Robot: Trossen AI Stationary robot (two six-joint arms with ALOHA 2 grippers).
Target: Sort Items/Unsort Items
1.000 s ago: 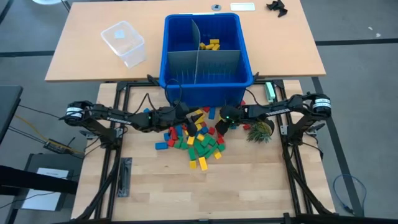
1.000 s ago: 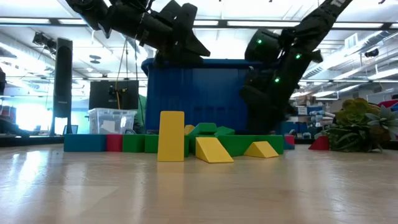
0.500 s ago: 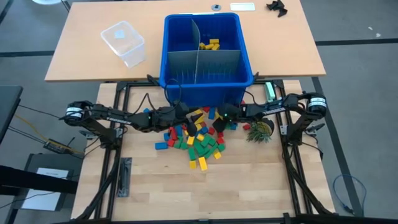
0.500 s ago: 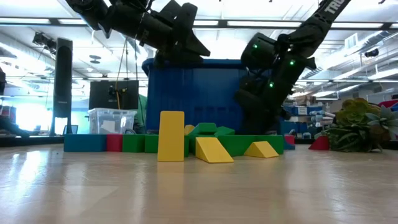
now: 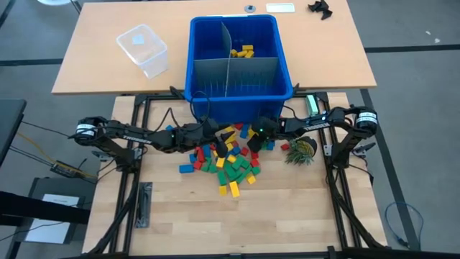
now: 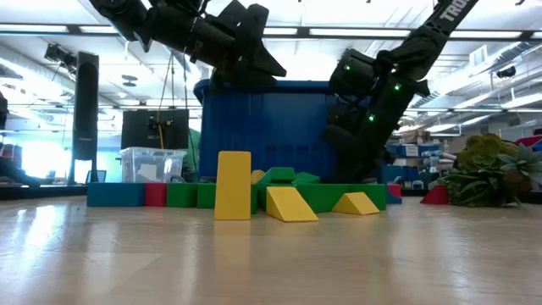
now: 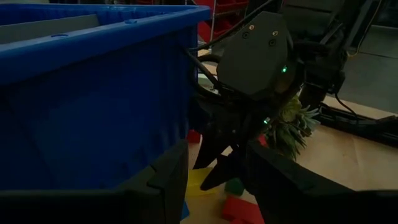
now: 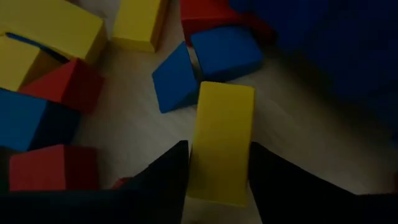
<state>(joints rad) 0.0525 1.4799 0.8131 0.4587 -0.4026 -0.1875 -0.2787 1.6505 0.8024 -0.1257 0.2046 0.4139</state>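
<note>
Right gripper (image 8: 214, 180) lowered; bin (image 5: 241, 97) seemingly holds yellow blocks (image 5: 243, 51).

One camera looks straight down on the whole table and both arms. Another sits at tabletop level, facing across the blocks (image 6: 234, 185) toward the blue bin (image 6: 271, 127). Each wrist camera looks forward, close past its own fingers. All views share the blocks beside the bin.
</note>
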